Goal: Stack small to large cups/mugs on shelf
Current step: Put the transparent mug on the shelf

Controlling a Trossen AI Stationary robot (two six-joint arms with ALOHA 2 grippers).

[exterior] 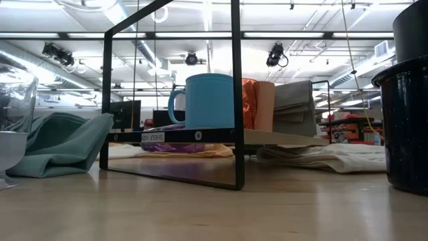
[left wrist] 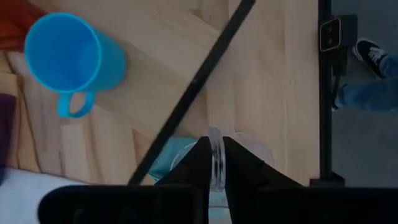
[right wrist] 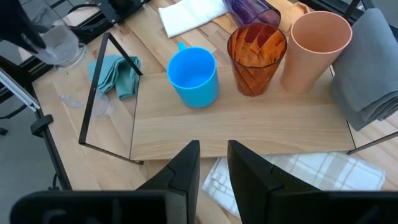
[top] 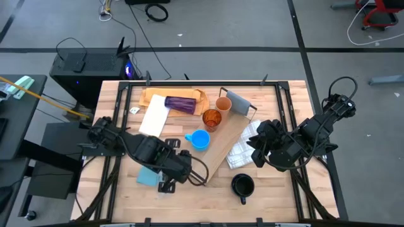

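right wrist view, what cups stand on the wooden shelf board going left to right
light blue plastic mug -> amber translucent ribbed cup -> tan matte cup, all upright on the light-wood shelf board

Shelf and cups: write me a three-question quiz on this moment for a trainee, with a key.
1. True or false: the blue mug stands on the shelf.
2. What does the left gripper hold? A) a clear cup B) a spoon C) nothing
3. Which cup stands between the blue mug and the tan cup?
Key: 1 true; 2 A; 3 the amber cup.
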